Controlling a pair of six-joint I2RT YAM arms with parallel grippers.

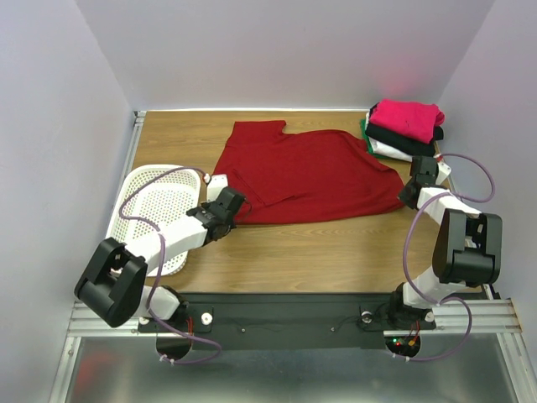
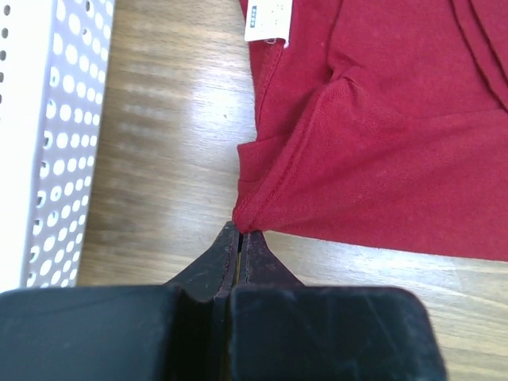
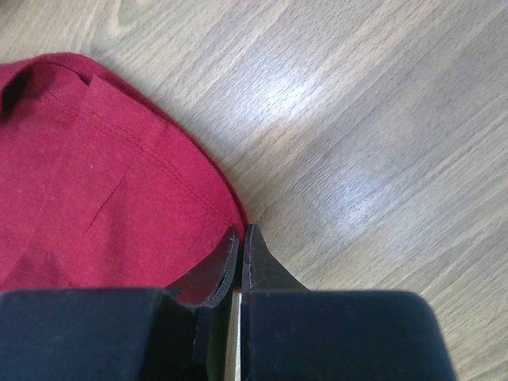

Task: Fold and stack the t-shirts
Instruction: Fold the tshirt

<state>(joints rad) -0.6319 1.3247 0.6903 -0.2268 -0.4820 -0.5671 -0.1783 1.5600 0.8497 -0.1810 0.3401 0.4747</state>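
A large dark red t-shirt (image 1: 310, 172) lies spread flat on the middle of the wooden table. My left gripper (image 1: 228, 206) is at its near-left corner. In the left wrist view its jaws (image 2: 240, 230) are shut, and the cloth (image 2: 357, 143) bunches to a point at their tips. My right gripper (image 1: 417, 180) is at the shirt's right edge. In the right wrist view its jaws (image 3: 241, 232) are shut on the curved hem (image 3: 119, 182). At the back right is a stack of folded t-shirts: pink (image 1: 409, 117) on top, black (image 1: 403, 136) under it, then white and green edges.
A white perforated basket (image 1: 159, 206) stands at the left, close beside my left arm; its wall (image 2: 59, 143) fills the left of the left wrist view. A white label (image 2: 266, 20) hangs from the red shirt. Walls close in the table on three sides.
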